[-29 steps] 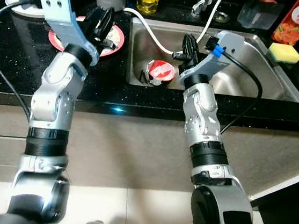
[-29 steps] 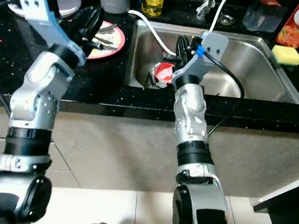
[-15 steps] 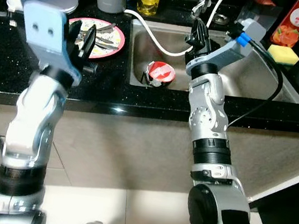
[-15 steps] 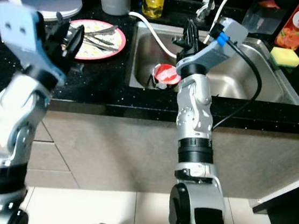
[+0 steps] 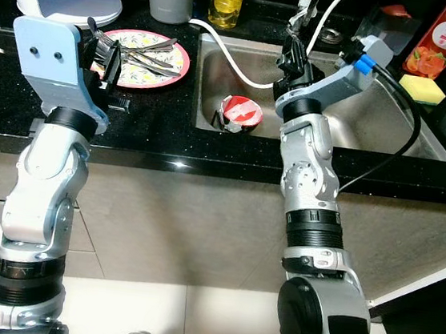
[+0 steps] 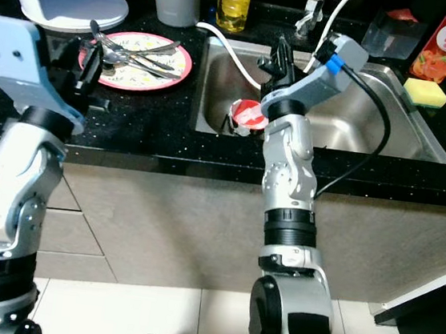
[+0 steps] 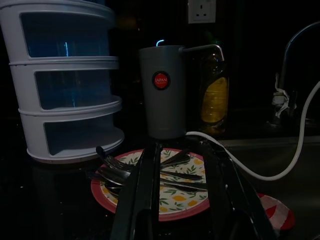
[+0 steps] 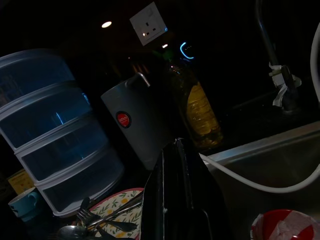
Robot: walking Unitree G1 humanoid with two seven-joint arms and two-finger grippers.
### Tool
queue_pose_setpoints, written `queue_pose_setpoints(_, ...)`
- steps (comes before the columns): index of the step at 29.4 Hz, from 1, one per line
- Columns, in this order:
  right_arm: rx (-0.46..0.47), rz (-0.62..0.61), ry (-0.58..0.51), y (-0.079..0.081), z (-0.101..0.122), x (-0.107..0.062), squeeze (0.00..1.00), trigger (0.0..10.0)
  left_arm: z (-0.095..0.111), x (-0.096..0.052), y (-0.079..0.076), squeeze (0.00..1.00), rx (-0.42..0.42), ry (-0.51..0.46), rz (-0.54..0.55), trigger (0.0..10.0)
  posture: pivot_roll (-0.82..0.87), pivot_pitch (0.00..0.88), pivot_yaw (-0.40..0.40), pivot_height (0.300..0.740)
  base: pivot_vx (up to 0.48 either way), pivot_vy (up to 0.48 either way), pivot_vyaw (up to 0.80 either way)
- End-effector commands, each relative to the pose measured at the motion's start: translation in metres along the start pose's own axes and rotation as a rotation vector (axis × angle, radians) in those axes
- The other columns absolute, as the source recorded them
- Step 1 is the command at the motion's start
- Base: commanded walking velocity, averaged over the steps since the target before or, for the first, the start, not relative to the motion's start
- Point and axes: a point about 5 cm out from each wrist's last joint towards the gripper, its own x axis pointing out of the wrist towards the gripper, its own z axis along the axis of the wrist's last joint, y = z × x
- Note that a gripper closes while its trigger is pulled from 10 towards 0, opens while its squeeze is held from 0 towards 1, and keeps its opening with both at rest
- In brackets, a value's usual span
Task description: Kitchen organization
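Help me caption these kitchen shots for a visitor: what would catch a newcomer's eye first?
Probably the red-rimmed plate piled with forks and spoons on the black counter, left of the sink, with the left end effector open just in front of it. Next, the round red-and-white tub standing in the steel sink, with the right end effector shut above it and a white hose curving over the rim.

Cutlery-laden plate (image 7: 176,200) (claw (image 7: 181,200) above)

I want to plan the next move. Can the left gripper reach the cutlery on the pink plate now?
Probably yes: the left gripper is open, hovers beside the plate, and nothing stands before the cutlery.
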Motion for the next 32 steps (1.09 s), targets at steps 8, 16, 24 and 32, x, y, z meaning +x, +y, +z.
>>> queue_pose_setpoints(8,-0.023,-0.003,0.004,-0.002,0.0017,-0.0028,0.0,10.0,0.006,0.0004,-0.0092,0.0,0.021,-0.017,-0.038,10.0,0.29,0.009,-0.032,0.74,0.314,0.0,0.0)
queue_pose_setpoints(16,-0.026,-0.008,0.008,-0.0027,0.001,-0.0034,0.0,10.0,0.0049,0.0,-0.0106,0.0,0.019,-0.012,-0.045,10.0,0.29,0.009,-0.032,0.74,0.318,0.0,0.0)
queue_pose_setpoints(24,-0.026,-0.009,0.012,-0.0025,0.0003,-0.0034,0.0,10.0,0.0037,-0.0001,-0.0114,0.0,0.018,-0.007,-0.048,10.0,0.29,0.009,-0.033,0.74,0.319,0.0,0.0)
queue_pose_setpoints(32,-0.027,-0.01,0.012,-0.0026,0.0001,-0.0033,0.0,10.0,0.0029,0.0001,-0.0112,0.0,0.017,-0.006,-0.046,10.0,0.29,0.008,-0.034,0.74,0.331,0.0,0.0)
